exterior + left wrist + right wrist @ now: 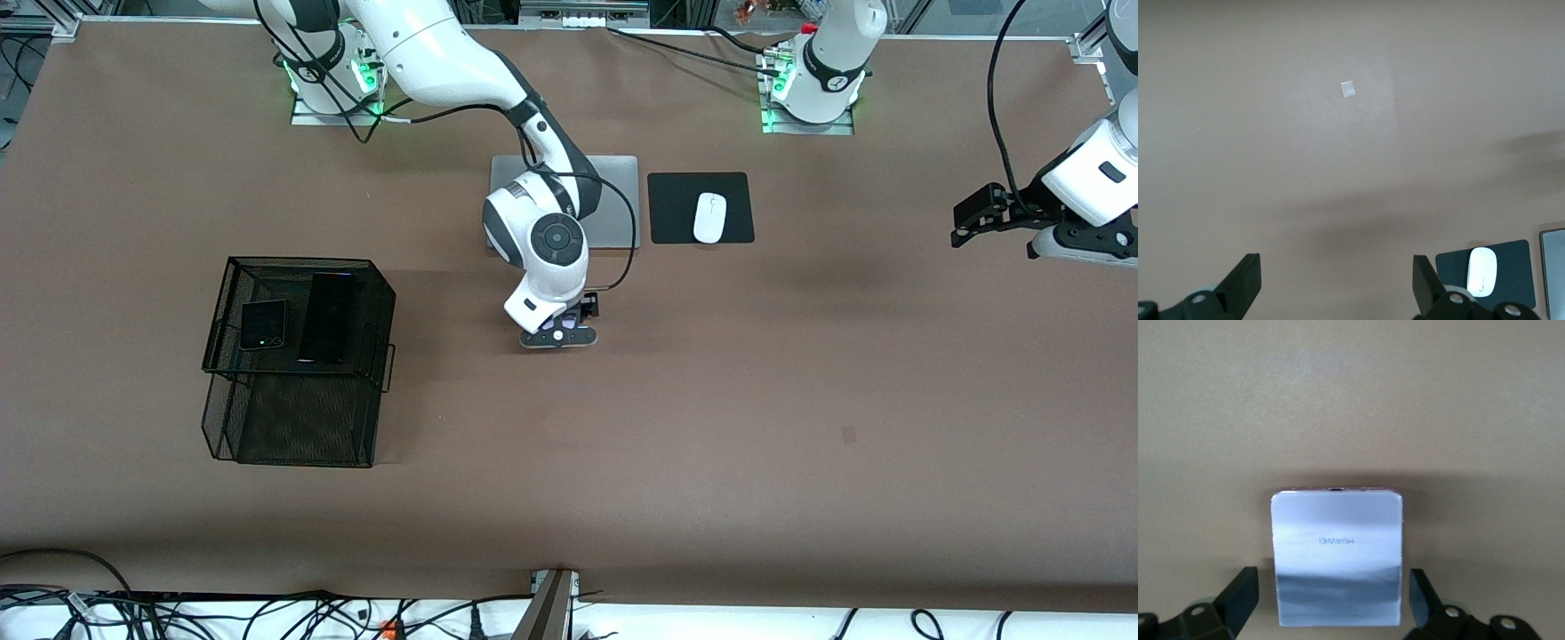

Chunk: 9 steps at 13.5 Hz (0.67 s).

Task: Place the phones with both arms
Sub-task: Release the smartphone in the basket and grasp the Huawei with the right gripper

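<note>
Nearest the front camera, toward the right arm's end of the table, the black mesh organizer is standing with two levels. Its lower compartment is looking empty to us; its upper tray is holding two of the three phones, the small squarish black phone lying beside the long slim black phone. We are judging that two placements are done and one is left.

Farther from the camera, near the middle of the table, the right gripper is reaching down over the pale lavender-white phone. In the right wrist view its fingers are standing spread on either side of the phone, not touching it, so we are reading this as the approach to the last pick-up: closing, lifting and carrying to the organizer are all yet to be done.

Farther again, the silver laptop is lying flat, partly hidden by the right arm, and beside it the white mouse is sitting on its black mouse pad.

Toward the left arm's end, the left gripper is waiting in the air over bare table, fingers spread wide and holding nothing.
</note>
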Available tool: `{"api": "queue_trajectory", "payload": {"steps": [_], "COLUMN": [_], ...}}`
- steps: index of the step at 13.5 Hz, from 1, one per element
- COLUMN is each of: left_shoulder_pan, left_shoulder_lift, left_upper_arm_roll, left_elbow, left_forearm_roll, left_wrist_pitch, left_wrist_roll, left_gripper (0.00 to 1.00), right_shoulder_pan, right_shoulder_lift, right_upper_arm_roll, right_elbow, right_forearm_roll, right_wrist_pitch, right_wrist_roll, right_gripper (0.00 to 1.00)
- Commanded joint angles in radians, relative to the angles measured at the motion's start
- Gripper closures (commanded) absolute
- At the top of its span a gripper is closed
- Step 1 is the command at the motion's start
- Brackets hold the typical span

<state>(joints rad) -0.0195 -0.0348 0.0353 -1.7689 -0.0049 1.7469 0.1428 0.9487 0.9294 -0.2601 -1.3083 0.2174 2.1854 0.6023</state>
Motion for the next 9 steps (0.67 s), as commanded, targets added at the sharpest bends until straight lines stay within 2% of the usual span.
{"api": "queue_trajectory", "payload": {"steps": [1, 3, 4, 5, 6, 7, 9], "left_shoulder_pan": [-0.005, -0.004, -0.004, -0.004, -0.004, -0.004, -0.008], "left_shoulder_lift": [0.018, 0.019, 0.021, 0.022, 0.023, 0.024, 0.042], "left_upper_arm_roll": [0.005, 0.005, 0.006, 0.006, 0.006, 0.006, 0.005], "left_elbow": [0.034, 0.035, 0.035, 0.035, 0.037, 0.039, 0.071], "left_forearm_roll": [0.020, 0.019, 0.019, 0.020, 0.019, 0.020, 0.020], "left_wrist_pitch": [-0.026, -0.026, -0.026, -0.026, -0.024, -0.024, -0.026], "left_wrist_roll": [0.006, 0.006, 0.006, 0.006, 0.008, 0.008, 0.008], "left_gripper": [0.00, 0.00, 0.00, 0.00, 0.00, 0.00, 0.00], "right_shoulder_pan": [-0.001, -0.001, -0.001, -0.001, -0.001, -0.002, -0.008], "right_shoulder_lift": [-0.006, -0.004, -0.004, -0.007, -0.014, -0.024, -0.073], "right_upper_arm_roll": [0.004, 0.004, 0.004, 0.004, 0.002, 0.002, -0.001], "right_elbow": [-0.034, -0.048, -0.051, -0.049, -0.046, -0.039, -0.037], "right_forearm_roll": [0.011, 0.011, 0.011, 0.011, 0.011, 0.011, 0.013], "right_wrist_pitch": [0.043, 0.060, 0.063, 0.063, 0.060, 0.050, -0.004], "right_wrist_roll": [-0.018, -0.019, -0.019, -0.019, -0.024, -0.027, -0.026], "right_gripper": [0.00, 0.01, 0.27, 0.61, 0.83, 0.92, 0.95]}}
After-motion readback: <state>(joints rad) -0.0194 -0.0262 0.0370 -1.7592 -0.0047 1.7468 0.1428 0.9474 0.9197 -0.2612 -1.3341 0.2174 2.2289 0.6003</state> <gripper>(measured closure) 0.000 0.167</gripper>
